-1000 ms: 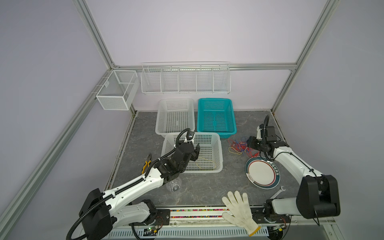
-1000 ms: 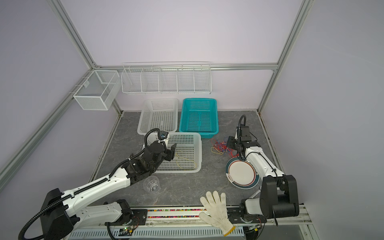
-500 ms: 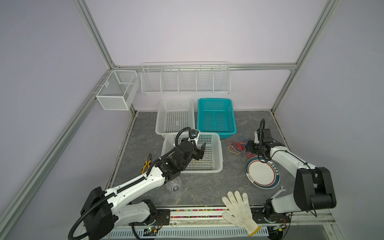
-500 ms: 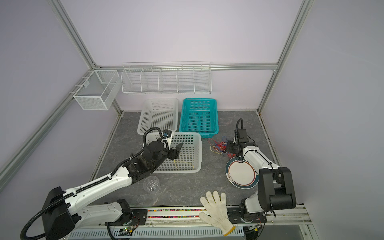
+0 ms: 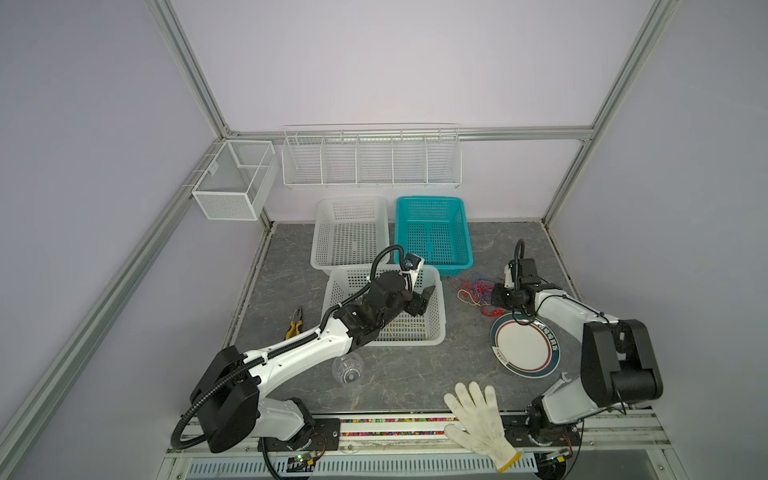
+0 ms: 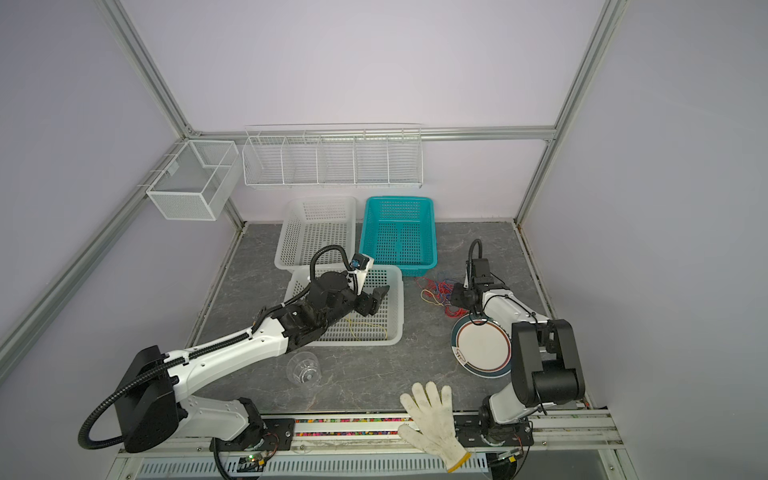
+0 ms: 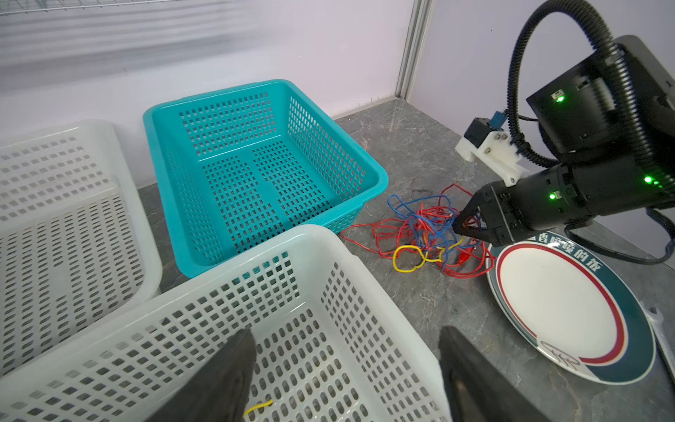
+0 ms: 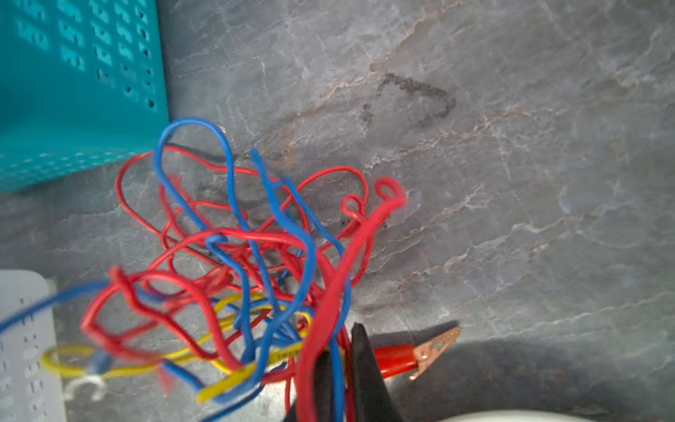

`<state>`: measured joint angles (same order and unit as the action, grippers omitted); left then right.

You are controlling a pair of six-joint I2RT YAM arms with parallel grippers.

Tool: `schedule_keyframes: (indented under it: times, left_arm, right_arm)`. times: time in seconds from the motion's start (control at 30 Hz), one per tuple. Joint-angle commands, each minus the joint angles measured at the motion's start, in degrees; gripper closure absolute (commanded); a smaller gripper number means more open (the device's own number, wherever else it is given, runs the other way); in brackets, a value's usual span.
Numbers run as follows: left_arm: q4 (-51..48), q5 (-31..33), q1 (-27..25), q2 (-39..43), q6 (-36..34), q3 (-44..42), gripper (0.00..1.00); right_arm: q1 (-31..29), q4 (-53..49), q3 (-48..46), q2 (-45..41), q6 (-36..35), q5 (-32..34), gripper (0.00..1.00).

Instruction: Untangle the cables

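Your front white basket (image 5: 441,320) has one short yellow wire (image 5: 411,329) on its floor. Your L gripper (image 5: 423,300) hangs over it w/ fingers (image 7: 226,376) spread wide and nothing btwn them. Behind it, the rear white basket (image 5: 350,200) and teal basket (image 5: 430,200) sit side by side at the back wall, both showing bare perforated floors. Above them on the wall you've got a white wire rack (image 5: 371,166) w/ five bays, plus a white mesh box (image 5: 226,203) hooked on the left frame rail. The cables (image 5: 477,291), a red, blue and yellow tangle, lie on the table just right of the front basket, btwn the teal basket's corner and the plate (image 5: 524,351). Your R gripper (image 7: 461,225) sits low at the tangle's right edge, tips pinched together on red and blue strands. A red alligator clip (image 8: 416,356) lies just beside them. The table (image 5: 399,386) is grey, marble-look. Also on it: yellow-handled pliers (image 5: 296,323) left of the front basket, a clear cup (image 5: 348,369) near the L arm, and a white work glove (image 5: 478,415) at the front edge. Walls are pale lilac w/ aluminium frame posts (image 5: 189,66).
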<state>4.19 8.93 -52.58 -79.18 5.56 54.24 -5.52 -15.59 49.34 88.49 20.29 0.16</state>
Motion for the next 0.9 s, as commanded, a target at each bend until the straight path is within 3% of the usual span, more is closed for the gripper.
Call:
schedule_keyframes:
  times: [0.0, 0.43, 0.87]
  left_arm:
    - [1.7, -1.57, -0.31, -1.54, 0.11, 2.84, 0.21]
    - [3.86, -3.41, -0.26, -8.15, -3.9, 7.83, 0.24]
    - [5.52, -13.36, -2.93, -16.04, -5.95, 13.7, 0.35]
  right_arm:
    - [-0.32, -1.65, 0.68, -3.62, -1.46, -0.93, 0.94]
    - [0.07, -9.8, 3.69, -19.14, -3.24, -5.31, 0.94]
    - [0.19, -12.54, 4.23, -24.49, -3.85, -7.89, 0.94]
